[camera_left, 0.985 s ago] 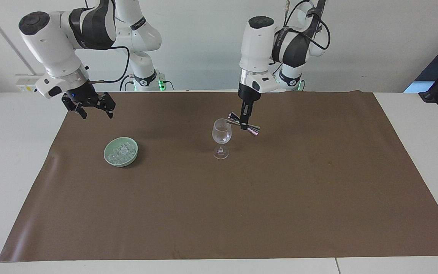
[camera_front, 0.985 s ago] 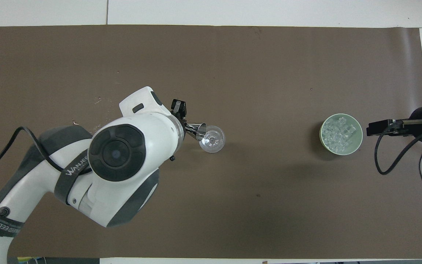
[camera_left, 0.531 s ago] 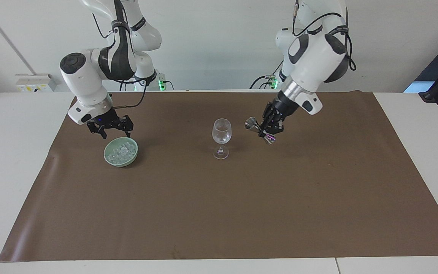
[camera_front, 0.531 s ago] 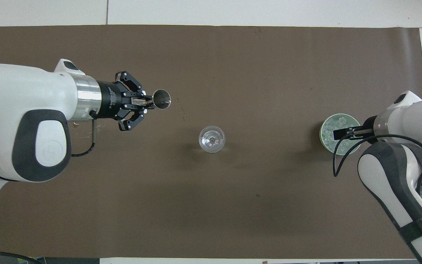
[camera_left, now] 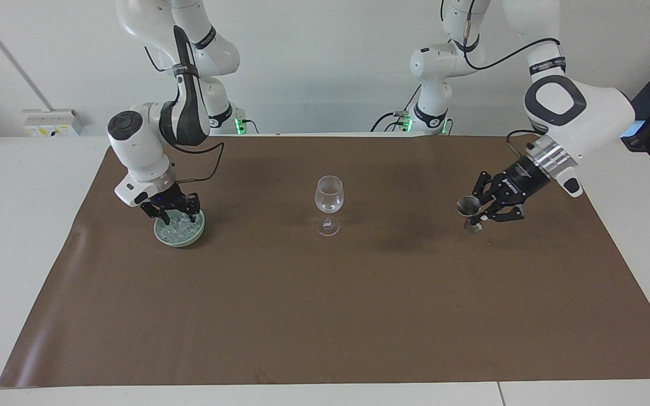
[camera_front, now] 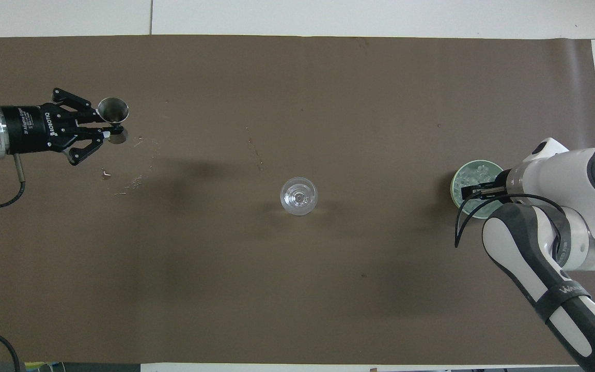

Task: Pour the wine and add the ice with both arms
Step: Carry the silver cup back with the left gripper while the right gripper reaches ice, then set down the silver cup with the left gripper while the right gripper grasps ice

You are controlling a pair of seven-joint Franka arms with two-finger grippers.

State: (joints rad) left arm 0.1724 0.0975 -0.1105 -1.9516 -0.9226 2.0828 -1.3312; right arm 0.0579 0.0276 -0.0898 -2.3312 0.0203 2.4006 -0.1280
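A clear wine glass point(camera_left: 329, 197) point(camera_front: 298, 196) stands upright mid-mat with a little clear liquid in it. My left gripper point(camera_left: 474, 213) point(camera_front: 109, 129) is toward the left arm's end of the table, shut on a small steel jigger point(camera_left: 468, 206) point(camera_front: 113, 109). The jigger is upright, well above the mat. The pale green bowl point(camera_left: 177, 241) point(camera_front: 455, 182) holds the ice point(camera_left: 183, 226) point(camera_front: 470, 174), many small clear cubes. My right gripper point(camera_left: 171, 215) point(camera_front: 475, 191) is lowered into the bowl among the cubes. What it touches is hidden.
A brown mat point(camera_left: 325, 316) covers most of the white table point(camera_left: 20, 225). Small specks and drops lie on the mat point(camera_front: 132, 178) near the left gripper. The right arm's forearm and cable point(camera_front: 535, 243) hang over the mat beside the bowl.
The left gripper carried the jigger away from the glass toward the left arm's end and turned it upright. The right gripper came down from beside the bowl into the ice.
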